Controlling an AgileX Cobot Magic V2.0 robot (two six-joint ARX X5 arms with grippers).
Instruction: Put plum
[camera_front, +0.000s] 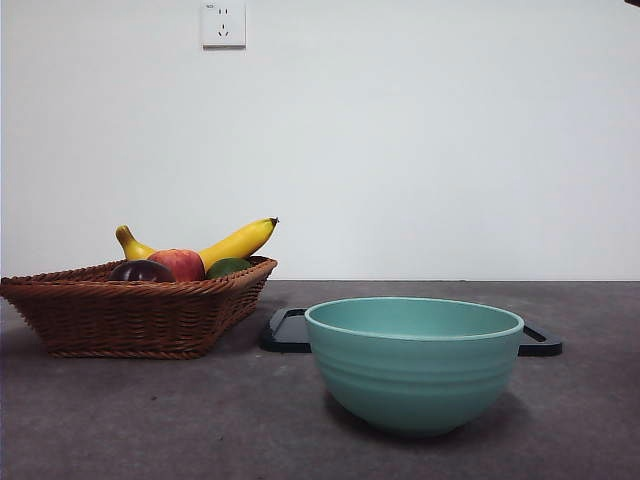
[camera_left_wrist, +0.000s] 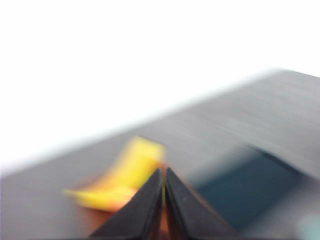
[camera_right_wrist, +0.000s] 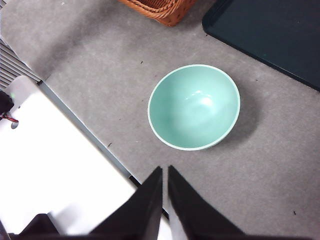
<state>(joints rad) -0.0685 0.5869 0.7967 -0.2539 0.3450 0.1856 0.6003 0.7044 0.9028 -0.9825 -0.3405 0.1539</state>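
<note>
Left gripper (camera_left_wrist: 163, 175): jaws pressed narrow, holding nothing, wrist view blurred, a yellow smear of banana (camera_left_wrist: 125, 175) just beyond. Right gripper (camera_right_wrist: 164, 175): jaws likewise together, empty, high, short of the teal bowl (camera_right_wrist: 194, 107). Plum (camera_front: 141, 271) sits in the wicker basket (camera_front: 130, 315), touching the red fruit (camera_front: 178, 264). Dark tray (camera_front: 288, 330) behind the bowl.

Woven brown wicker basket (camera_front: 130, 315) at 9 o'clock: yellow curved banana (camera_front: 235, 243), red-and-yellow round fruit (camera_front: 180, 264), green fruit (camera_front: 228, 267), glossy dark purple round plum (camera_front: 141, 271). Pale turquoise ribbed ceramic bowl (camera_front: 414, 360), lighter rim, centre. Flat black tray (camera_front: 540, 342). Speckled grey table (camera_front: 150, 420). White wall (camera_front: 430, 130).
</note>
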